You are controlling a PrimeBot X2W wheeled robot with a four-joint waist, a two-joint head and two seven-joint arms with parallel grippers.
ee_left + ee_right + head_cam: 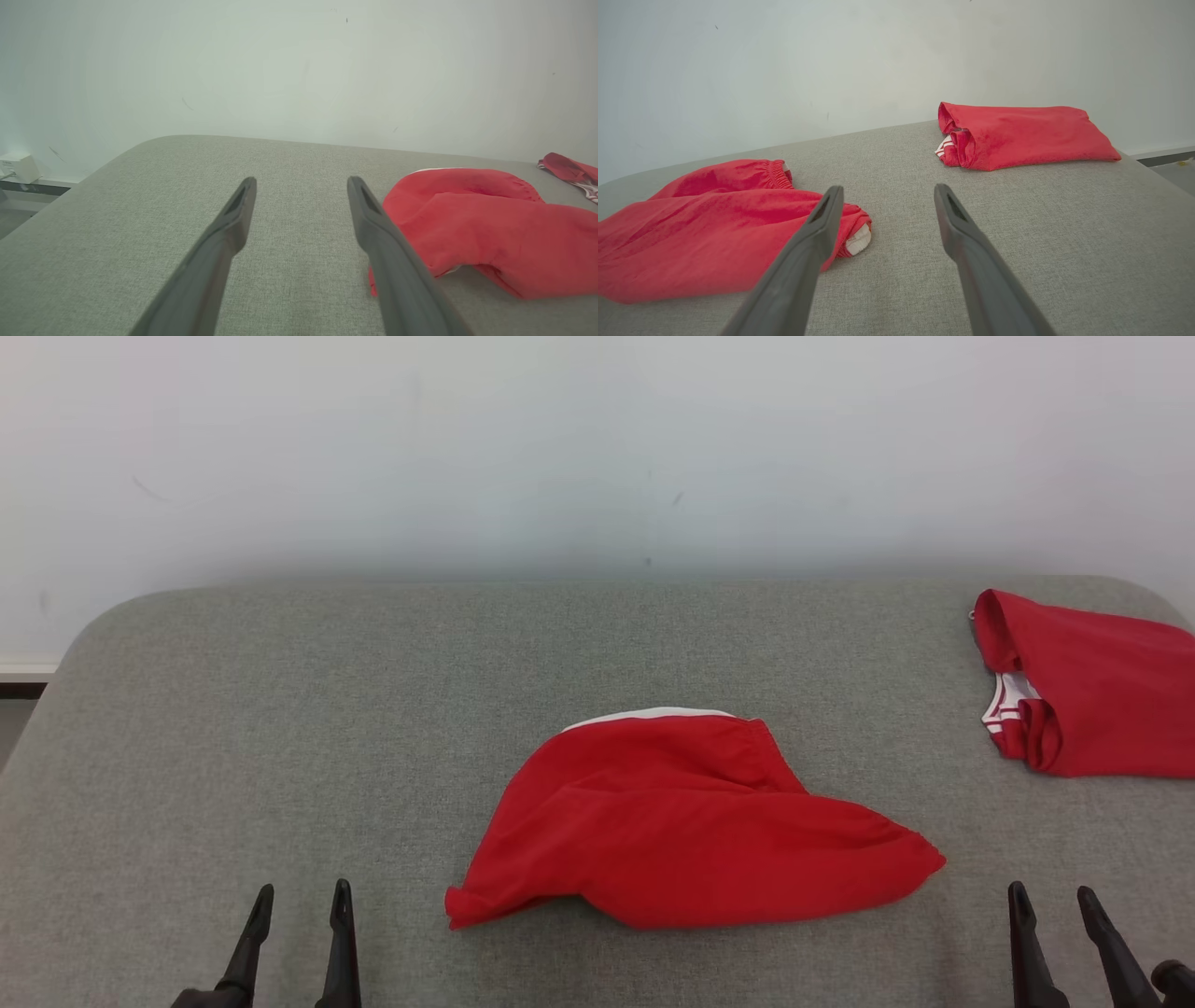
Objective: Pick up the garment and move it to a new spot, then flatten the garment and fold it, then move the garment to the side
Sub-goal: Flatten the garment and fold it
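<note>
Crumpled red garment (pixel 691 821) lies at the centre of the grey padded surface (pixel 280 728), between left gripper (pixel 304 889) and right gripper (pixel 1050 890). Both are spread wide and hold nothing. Right wrist view exposes the folded red piece (pixel 1017 135) end to end. Left wrist view adds a white wall box (pixel 18 166).

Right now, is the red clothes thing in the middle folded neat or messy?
Messy, not folded. The middle garment lies crumpled and lopsided on the grey surface, edges uneven.
</note>
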